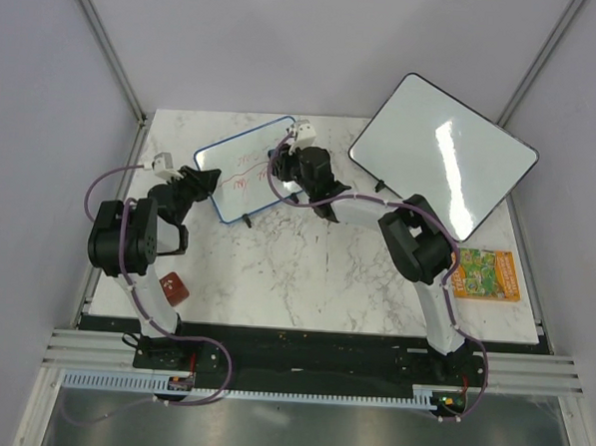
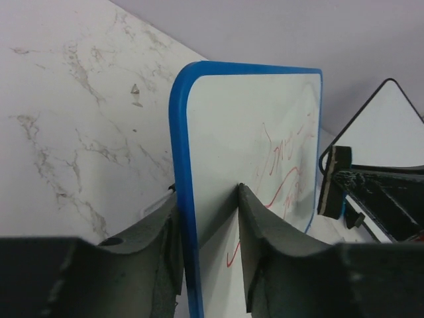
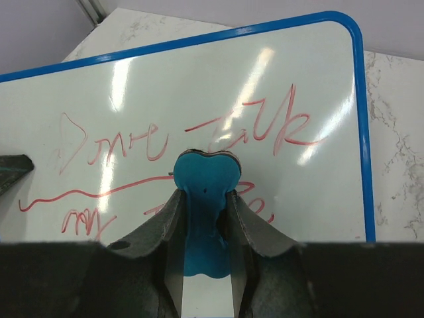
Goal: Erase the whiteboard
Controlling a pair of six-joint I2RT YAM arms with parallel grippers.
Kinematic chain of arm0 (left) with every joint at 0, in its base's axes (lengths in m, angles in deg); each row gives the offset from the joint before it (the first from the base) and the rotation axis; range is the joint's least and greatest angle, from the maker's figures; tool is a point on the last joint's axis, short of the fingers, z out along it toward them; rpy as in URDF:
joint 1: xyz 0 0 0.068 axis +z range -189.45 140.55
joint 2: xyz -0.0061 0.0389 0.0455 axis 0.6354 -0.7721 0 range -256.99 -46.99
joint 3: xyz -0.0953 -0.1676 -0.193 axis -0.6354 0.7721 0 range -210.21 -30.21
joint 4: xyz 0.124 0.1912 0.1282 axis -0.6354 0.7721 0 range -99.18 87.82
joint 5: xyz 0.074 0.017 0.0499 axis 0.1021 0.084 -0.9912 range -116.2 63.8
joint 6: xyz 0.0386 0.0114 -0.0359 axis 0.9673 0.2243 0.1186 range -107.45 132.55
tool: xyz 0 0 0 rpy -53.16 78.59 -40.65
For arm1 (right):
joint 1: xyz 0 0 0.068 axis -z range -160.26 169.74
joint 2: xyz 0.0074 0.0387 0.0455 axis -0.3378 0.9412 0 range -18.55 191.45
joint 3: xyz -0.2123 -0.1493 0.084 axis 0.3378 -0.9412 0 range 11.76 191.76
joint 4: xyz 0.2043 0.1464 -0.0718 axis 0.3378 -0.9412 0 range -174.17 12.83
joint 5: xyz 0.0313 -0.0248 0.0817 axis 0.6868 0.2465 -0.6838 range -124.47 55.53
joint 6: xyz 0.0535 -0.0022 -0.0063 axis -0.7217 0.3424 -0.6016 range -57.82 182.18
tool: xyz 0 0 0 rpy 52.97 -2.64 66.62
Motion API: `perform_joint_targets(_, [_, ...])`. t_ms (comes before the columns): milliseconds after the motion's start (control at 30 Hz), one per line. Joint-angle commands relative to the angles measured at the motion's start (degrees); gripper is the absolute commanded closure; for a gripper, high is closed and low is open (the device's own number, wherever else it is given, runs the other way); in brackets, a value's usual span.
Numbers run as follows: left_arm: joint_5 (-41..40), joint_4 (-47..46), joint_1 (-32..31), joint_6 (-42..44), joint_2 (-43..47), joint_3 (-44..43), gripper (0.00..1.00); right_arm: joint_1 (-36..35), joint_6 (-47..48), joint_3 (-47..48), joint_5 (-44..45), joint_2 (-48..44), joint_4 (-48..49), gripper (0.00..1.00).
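Whiteboard (image 1: 243, 170) with red scribbles (image 3: 112, 142), edge between closing left jaws; blue eraser (image 3: 205, 179) grasped in right jaws.

I counted two boards: one blue-rimmed whiteboard (image 1: 238, 163) and one black-rimmed whiteboard (image 1: 441, 166) (larger, far right). There was one blue eraser (image 3: 205, 177), one red block (image 1: 174, 287) near left, one colourful card (image 1: 484, 274).

Blue-rimmed whiteboard (image 1: 243, 170) between the left gripper (image 1: 208, 181) and right gripper (image 1: 280, 166), its edge between the still-open left jaws, blue eraser (image 3: 204, 175) filling the right jaws, larger black-rimmed board (image 1: 441, 166) off to the right gripper's right, bare marble table (image 1: 305, 273) open behind both.
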Motion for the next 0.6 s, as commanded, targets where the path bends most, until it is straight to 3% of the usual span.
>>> perform_joint_targets(0, [6.2, -18.1, 0.6, -3.1, -2.9, -0.8, 0.69, 0.8, 0.4, -0.6, 2.6, -2.9, 1.5, 1.00])
perform_joint_targets(133, [7.7, -20.5, 1.5, -5.2, -4.4, -0.6, 0.90, 1.5, 0.5, -0.5, 6.0, -2.6, 0.3, 1.00])
perform_joint_targets(233, [7.7, -21.7, 2.4, -6.5, -5.2, 0.2, 0.98, 1.5, 3.1, 0.0, 9.6, -1.6, -0.2, 1.00])
perform_joint_targets(400, [7.3, -21.7, 2.8, -7.2, -5.5, 0.4, 0.98, 2.0, 4.2, 3.2, 10.8, 2.0, -1.7, 1.00])
perform_joint_targets(567, [7.4, -21.7, 3.6, -8.9, -6.1, 0.7, 0.98, 2.5, 4.0, 6.3, 5.4, 5.9, -2.1, 1.00])
